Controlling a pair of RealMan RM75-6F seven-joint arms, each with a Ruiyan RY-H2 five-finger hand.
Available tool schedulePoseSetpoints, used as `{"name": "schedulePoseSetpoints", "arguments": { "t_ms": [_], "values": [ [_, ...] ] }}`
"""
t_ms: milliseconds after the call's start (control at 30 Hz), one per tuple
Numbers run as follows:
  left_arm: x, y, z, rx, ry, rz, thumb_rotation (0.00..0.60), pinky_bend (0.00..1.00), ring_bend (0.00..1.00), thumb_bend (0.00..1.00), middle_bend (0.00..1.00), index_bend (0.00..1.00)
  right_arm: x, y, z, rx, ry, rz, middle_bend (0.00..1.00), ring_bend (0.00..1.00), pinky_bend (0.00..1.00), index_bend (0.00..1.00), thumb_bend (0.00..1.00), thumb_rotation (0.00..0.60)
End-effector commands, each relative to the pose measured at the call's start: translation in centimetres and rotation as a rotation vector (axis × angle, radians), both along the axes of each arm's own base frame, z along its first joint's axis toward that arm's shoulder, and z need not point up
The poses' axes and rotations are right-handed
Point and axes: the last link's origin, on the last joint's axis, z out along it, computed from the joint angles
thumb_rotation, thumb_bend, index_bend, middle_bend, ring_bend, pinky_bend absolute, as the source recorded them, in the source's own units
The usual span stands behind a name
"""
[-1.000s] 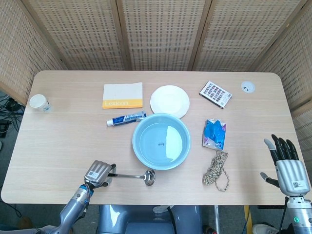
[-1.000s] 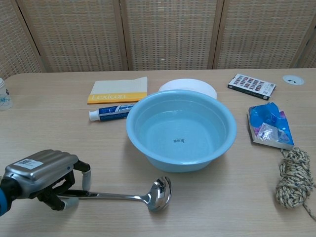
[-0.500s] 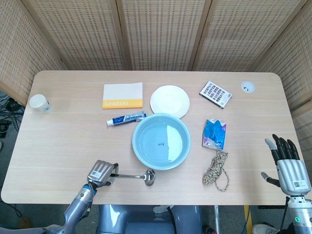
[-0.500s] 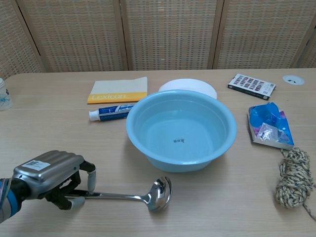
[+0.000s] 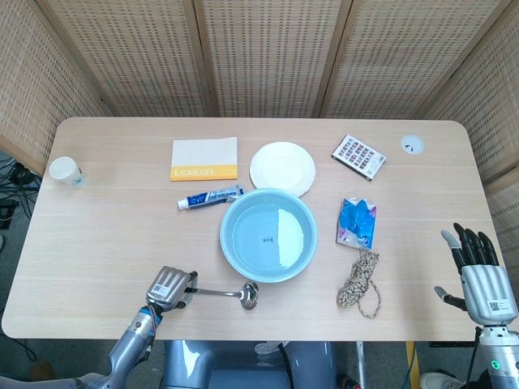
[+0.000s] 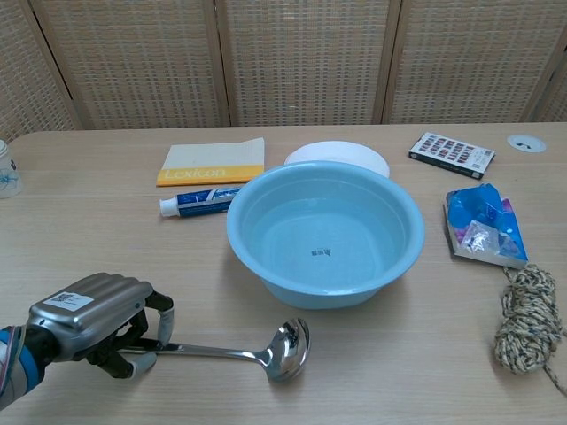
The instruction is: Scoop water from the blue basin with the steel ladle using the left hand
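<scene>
1. The steel ladle (image 6: 232,349) lies flat on the table (image 5: 105,235), its long axis running left to right along the near edge, with the bowl end resting just in front of the blue basin (image 6: 325,232) and the handle end at the left hand (image 6: 96,322).
2. The left hand has its fingers curled around the handle tip, grasping the ladle (it looks low on the table, not lifted).
3. From that hand the basin lies up and to the right, so the scoop calls for raising the ladle bowl over the near rim; water shows inside.
4. The right hand (image 5: 482,275) hangs well apart at the far right edge, fingers spread, holding nothing.
5. Readable writing: "Lexicon" on the yellow-banded book (image 5: 204,158); the toothpaste tube (image 5: 210,197) lettering is too small to read.
</scene>
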Motion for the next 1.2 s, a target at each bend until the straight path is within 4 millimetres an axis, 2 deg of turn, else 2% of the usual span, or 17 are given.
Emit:
{"name": "schedulePoseSetpoints", "arguments": {
  "t_ms": [33,100,233,333,433,667,967,1100,1200],
  "values": [
    [-0.1,0.0,-0.1,0.005,0.002,0.0,0.6,1.0,1.0,0.37,0.9,0.56,0.0,0.0,0.0,0.001,0.0,0.0,0.0,0.0,0.0,0.0,0.0,0.6],
    [-0.1,0.1,-0.2,0.009,0.003,0.002,0.6,1.0,1.0,0.4,0.9,0.6,0.0,0.0,0.0,0.002,-0.001,0.0,0.0,0.0,0.0,0.0,0.0,0.6],
    [-0.1,0.2,0.0,0.015,-0.01,0.003,0.6,1.0,1.0,0.55,0.9,0.77,0.0,0.0,0.0,0.005,-0.001,0.0,0.0,0.0,0.0,0.0,0.0,0.6],
    [0.0,0.3,0.3,0.023,-0.025,-0.002,0.6,1.0,1.0,0.6,0.9,0.85,0.0,0.0,0.0,0.005,-0.002,0.001,0.0,0.0,0.0,0.0,0.0,0.6],
    [0.0,0.5,1.0,0.037,-0.042,-0.012,0.6,1.0,1.0,0.62,0.9,0.89,0.0,0.0,0.0,0.006,-0.002,0.001,0.0,0.0,0.0,0.0,0.0,0.6],
    [-0.3,0.9,3.7,0.059,-0.068,-0.056,0.6,1.0,1.0,0.64,0.91,0.91,0.1,0.0,-0.1,0.011,-0.002,0.002,0.0,0.0,0.0,0.0,0.0,0.6],
    [-0.7,1.1,8.5,0.078,-0.033,-0.165,0.6,1.0,1.0,0.66,0.9,0.92,0.1,0.0,-0.3,0.016,0.004,-0.001,0.0,0.0,0.0,0.0,0.0,0.6],
    [-0.4,1.4,10.5,0.084,-0.013,-0.193,0.6,1.0,1.0,0.66,0.9,0.92,0.1,-0.1,-0.4,0.017,0.006,-0.002,0.0,0.0,0.0,0.0,0.0,0.6],
    [0.6,2.5,12.8,0.116,0.004,-0.22,0.6,1.0,1.0,0.66,0.91,0.92,0.0,-0.2,-0.5,0.018,0.008,-0.009,0.0,0.0,0.0,0.0,0.0,0.6]
  ]
}}
